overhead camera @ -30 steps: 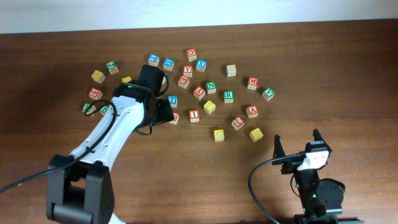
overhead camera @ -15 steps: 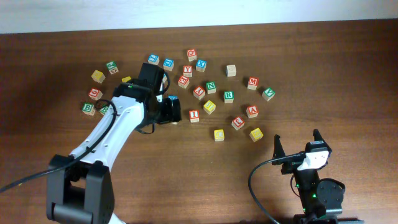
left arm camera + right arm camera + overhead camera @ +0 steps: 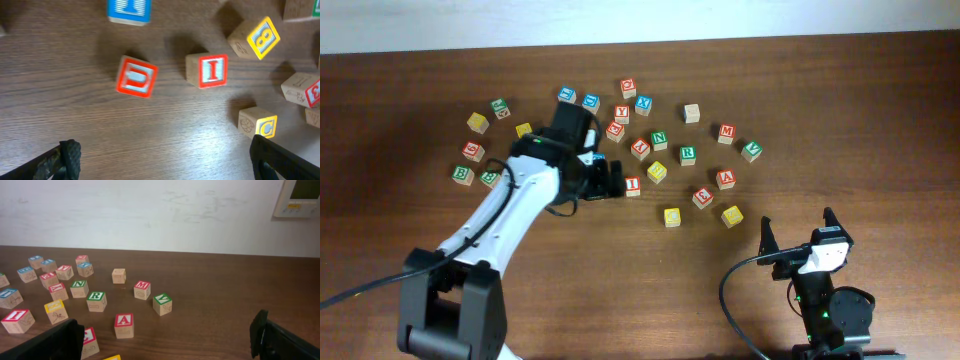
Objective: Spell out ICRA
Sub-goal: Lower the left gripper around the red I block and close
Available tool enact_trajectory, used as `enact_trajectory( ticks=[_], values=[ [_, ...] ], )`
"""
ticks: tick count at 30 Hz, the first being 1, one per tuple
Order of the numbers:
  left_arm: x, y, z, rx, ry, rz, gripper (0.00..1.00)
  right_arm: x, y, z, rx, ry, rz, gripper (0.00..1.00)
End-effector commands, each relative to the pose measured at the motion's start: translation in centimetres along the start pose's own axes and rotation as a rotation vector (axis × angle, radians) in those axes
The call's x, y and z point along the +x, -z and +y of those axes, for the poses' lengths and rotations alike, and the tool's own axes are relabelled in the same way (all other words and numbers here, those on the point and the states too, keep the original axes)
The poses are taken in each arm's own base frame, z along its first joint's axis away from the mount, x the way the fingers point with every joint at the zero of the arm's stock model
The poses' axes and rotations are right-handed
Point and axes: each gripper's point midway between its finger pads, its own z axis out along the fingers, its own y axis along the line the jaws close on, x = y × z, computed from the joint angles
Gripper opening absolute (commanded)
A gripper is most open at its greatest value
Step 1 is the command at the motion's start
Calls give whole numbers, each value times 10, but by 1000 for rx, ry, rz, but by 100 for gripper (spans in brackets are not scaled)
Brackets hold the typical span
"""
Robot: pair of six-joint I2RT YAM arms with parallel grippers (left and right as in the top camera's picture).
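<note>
The red I block (image 3: 633, 186) lies just right of my left gripper (image 3: 607, 182), which is open and empty above the table. In the left wrist view the I block (image 3: 207, 70) sits ahead of the open fingers (image 3: 165, 167), right of centre. A red E block (image 3: 703, 197), a red A block (image 3: 725, 179) and a green R block (image 3: 688, 154) lie further right. My right gripper (image 3: 798, 238) is open and empty at the front right. Its wrist view (image 3: 165, 347) shows A (image 3: 124, 325), E (image 3: 89, 340), R (image 3: 96, 301) and I (image 3: 17, 321).
Many other letter blocks are scattered across the far middle of the table. A red U block (image 3: 136, 76), a blue block (image 3: 129, 10) and a yellow C block (image 3: 260, 122) lie near the I block. More blocks lie at the far left (image 3: 472, 150). A white wall (image 3: 150, 210) stands behind.
My left gripper has moved right towards the I block, past the red block it hovered over. The right arm has not moved.
</note>
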Motion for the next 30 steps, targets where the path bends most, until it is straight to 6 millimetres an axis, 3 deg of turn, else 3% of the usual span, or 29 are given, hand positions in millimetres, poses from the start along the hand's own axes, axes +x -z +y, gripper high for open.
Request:
enact_trajectory(
  ticks=[1,5,10,13,15,18,20,22,24,30],
  values=[
    [4,-6,-7,-114,-37,-31,99,2,0,-1,4,-2,4,98],
    [-4,-6,-6,-174,-34,-85,99,2,0,-1,4,-2,4,98],
    [-22,-22,-6,-186,-35,-143,99,2,0,-1,4,-2,4,98],
    [-14,-33,-7,-175,-37,-97,99,2,0,-1,4,-2,4,98],
    [-18,-28,-13,-148,-45,-109,100,2,0,-1,4,-2,4,98],
    [-26,1,-22,-125,-46,-155,100,2,0,-1,4,-2,4,98],
    [-24,16,-27,-103,-52,-167,98,2,0,-1,4,-2,4,98],
    [-13,23,-48,7,-67,-129,95,2,0,-1,4,-2,4,98],
    [-1,19,-67,73,-94,-83,89,2,0,-1,4,-2,4,98],
    [7,-10,-69,-75,-72,-95,85,2,0,-1,4,-2,4,98]
  ],
)
